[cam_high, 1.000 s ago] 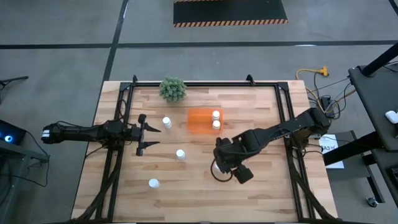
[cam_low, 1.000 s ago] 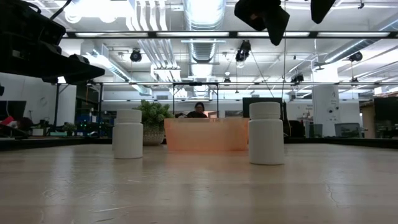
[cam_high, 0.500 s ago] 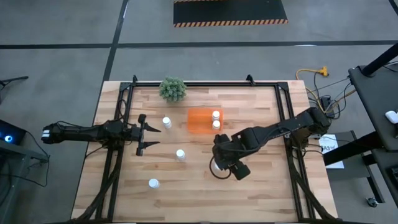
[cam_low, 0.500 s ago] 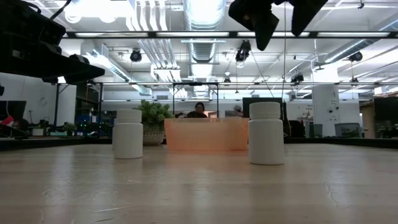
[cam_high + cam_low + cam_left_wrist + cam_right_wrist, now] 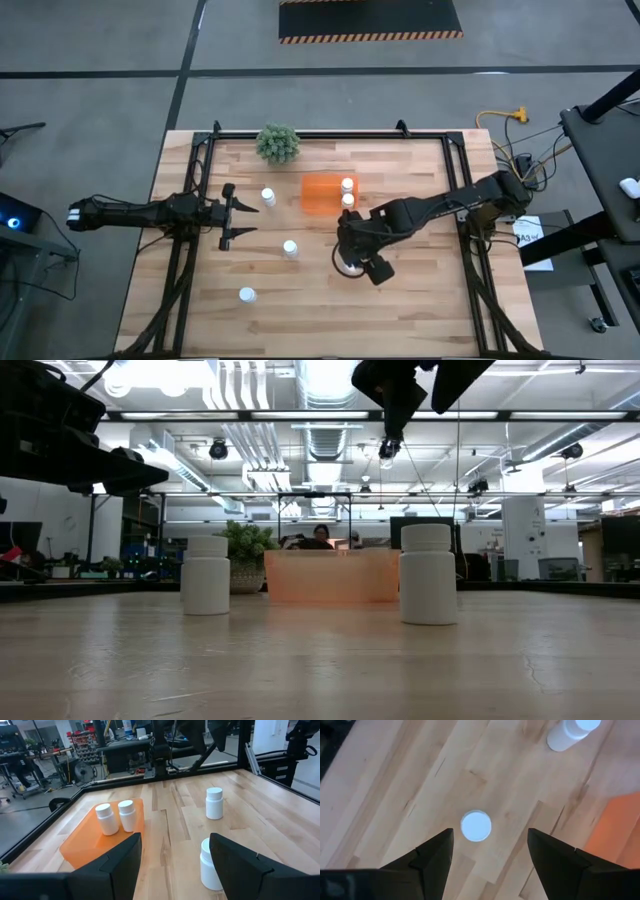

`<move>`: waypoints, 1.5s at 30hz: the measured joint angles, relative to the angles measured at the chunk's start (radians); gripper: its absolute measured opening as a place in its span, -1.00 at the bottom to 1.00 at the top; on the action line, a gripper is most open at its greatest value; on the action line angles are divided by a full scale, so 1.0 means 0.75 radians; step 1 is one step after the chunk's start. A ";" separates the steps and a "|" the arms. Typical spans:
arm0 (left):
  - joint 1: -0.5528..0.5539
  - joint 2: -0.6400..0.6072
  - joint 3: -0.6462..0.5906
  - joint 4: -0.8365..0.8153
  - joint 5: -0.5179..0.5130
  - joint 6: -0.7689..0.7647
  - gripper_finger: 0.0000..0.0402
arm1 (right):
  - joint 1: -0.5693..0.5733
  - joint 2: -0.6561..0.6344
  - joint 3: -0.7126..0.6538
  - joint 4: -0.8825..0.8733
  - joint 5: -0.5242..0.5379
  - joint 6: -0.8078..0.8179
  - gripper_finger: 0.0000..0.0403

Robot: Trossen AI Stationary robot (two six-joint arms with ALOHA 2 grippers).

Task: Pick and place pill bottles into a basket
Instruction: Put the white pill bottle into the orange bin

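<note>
The orange basket (image 5: 318, 194) sits mid-table with two white pill bottles (image 5: 347, 192) standing in its right end. Three more bottles stand on the wood, at the left of the basket (image 5: 268, 197), nearer the middle (image 5: 290, 248) and near the front (image 5: 247, 294). A further bottle (image 5: 350, 266) stands under my right gripper (image 5: 356, 262). The right wrist view shows its white cap (image 5: 476, 825) from above, between my open right fingers (image 5: 489, 840), which hang above it without touching. My left gripper (image 5: 236, 217) waits open at the table's left, empty (image 5: 172, 870).
A green bushy plant (image 5: 278, 143) stands at the far edge, left of the basket. Black frame rails (image 5: 190, 250) run along the table's left and right sides. The low view shows two bottles (image 5: 206, 575) (image 5: 428, 574) in front of the basket (image 5: 330, 577).
My right gripper has gone toward the table's left edge and now hangs over the bottle below the basket, still open. No bottle has moved.
</note>
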 joint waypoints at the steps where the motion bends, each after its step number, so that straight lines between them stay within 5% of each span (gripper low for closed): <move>1: 0.000 0.000 0.000 0.000 0.000 0.000 0.08 | -0.008 0.001 0.000 0.001 -0.013 0.008 0.20; 25: 0.000 -0.002 0.000 0.001 0.001 0.000 0.08 | -0.036 0.357 0.502 -0.446 -0.043 -0.067 0.15; 45: 0.000 0.000 0.000 -0.001 0.000 0.000 0.08 | -0.032 0.465 0.434 -0.421 -0.101 -0.080 0.16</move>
